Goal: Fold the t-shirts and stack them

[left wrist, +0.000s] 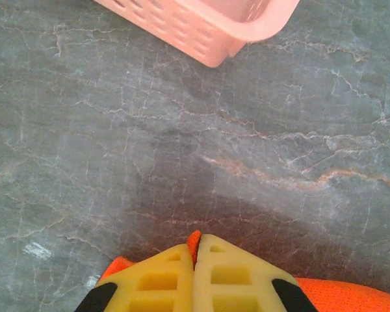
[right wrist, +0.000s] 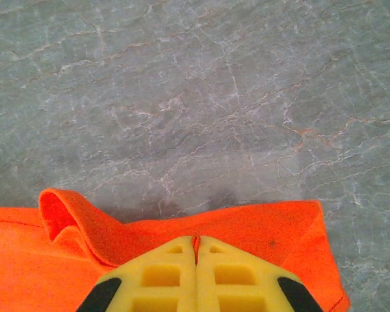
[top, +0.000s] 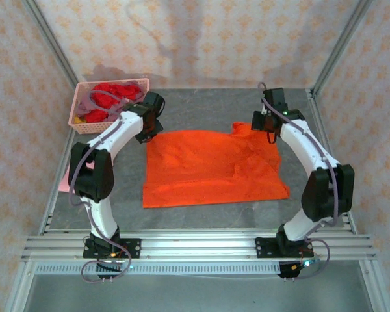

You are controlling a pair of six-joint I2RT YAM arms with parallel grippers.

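The orange shirt (top: 211, 166) lay spread flat mid-tabletop (top: 201, 104). Its far corners were pinched by the left end effector (left wrist: 195, 244) and the right end effector (right wrist: 196, 242), each pressed together on cloth, probably to draw a fold toward the near hem. The basket (top: 81, 125), far left, held crumpled red shirts (top: 114, 96) not yet folded.

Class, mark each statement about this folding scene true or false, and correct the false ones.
1. The orange t-shirt lies spread out on the table. True.
2. The pink basket is empty. False: it holds crumpled red t-shirts.
3. The left hand and right hand are each shut on the orange t-shirt's far edge. True.
4. The pink basket stands at the table's far right. False: it stands at the far left.
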